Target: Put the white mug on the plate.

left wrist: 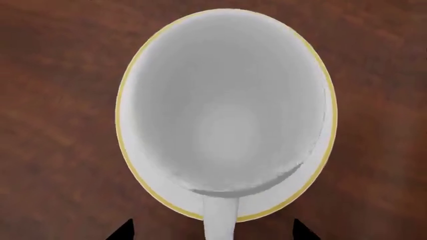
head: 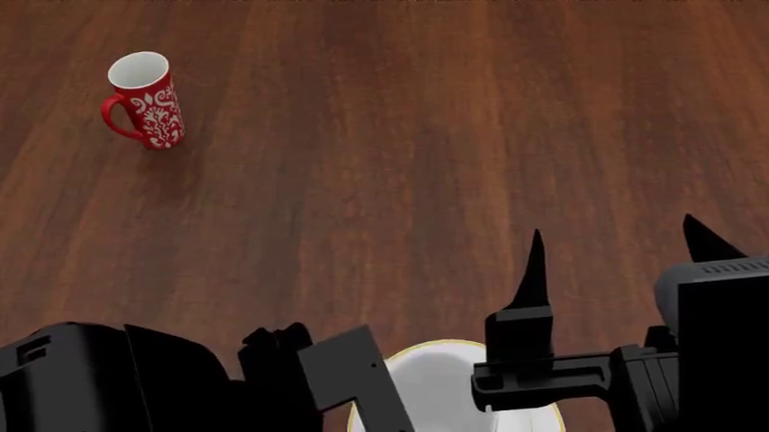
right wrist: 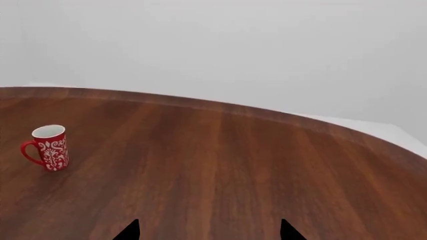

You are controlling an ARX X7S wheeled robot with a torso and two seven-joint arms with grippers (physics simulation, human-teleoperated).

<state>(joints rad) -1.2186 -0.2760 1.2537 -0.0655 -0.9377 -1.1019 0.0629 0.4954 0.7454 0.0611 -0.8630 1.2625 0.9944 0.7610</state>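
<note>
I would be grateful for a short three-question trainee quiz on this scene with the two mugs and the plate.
1. True or false: the white mug stands on the plate.
2. Multiple choice: the red mug is (A) on its side, (B) upright on the table, (C) held by a gripper.
3. Fill in: in the left wrist view, the fingertips of the left gripper sit on either side of the white mug's ____.

Key: 1 true, though contact itself cannot be confirmed from above; 2 B; 3 handle. The fingers stand apart from it.
</note>
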